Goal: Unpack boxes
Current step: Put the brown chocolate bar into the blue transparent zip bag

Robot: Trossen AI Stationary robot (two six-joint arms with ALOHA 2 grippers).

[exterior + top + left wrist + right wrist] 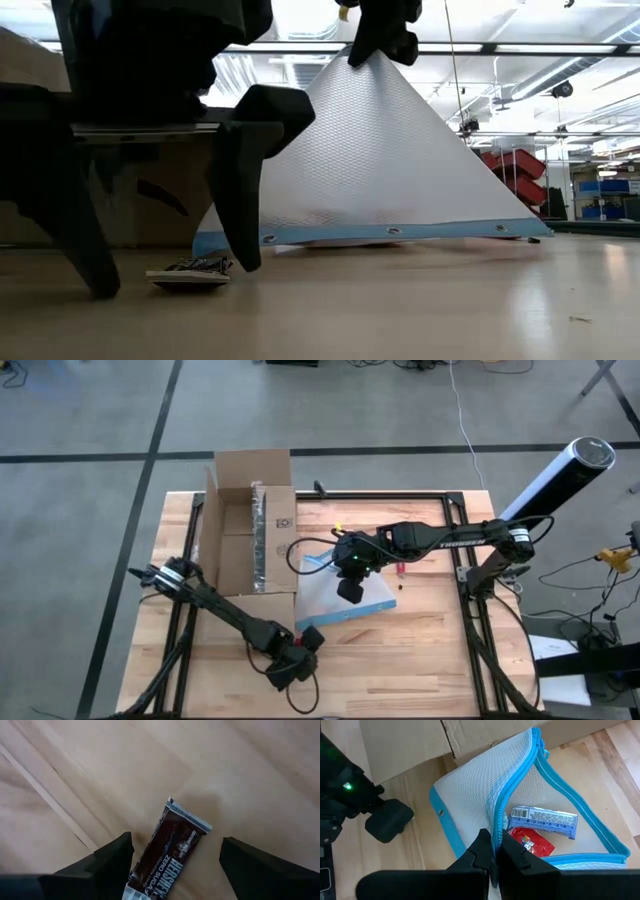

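At about six o'clock on the table [420, 660], the left gripper [175, 857] hovered with its fingers apart over a chocolate bar [167, 852] already lying on the wood (apparently just set down). Nearer the middle, the right gripper [496, 851] was clamped on the zipper edge of a mesh pouch [485, 785], lifting it open; a red packet [532, 842] and a silver bar [545, 818] remained inside. At ten o'clock the box [245, 525] lay opened, so emptying the pouch seemed left.
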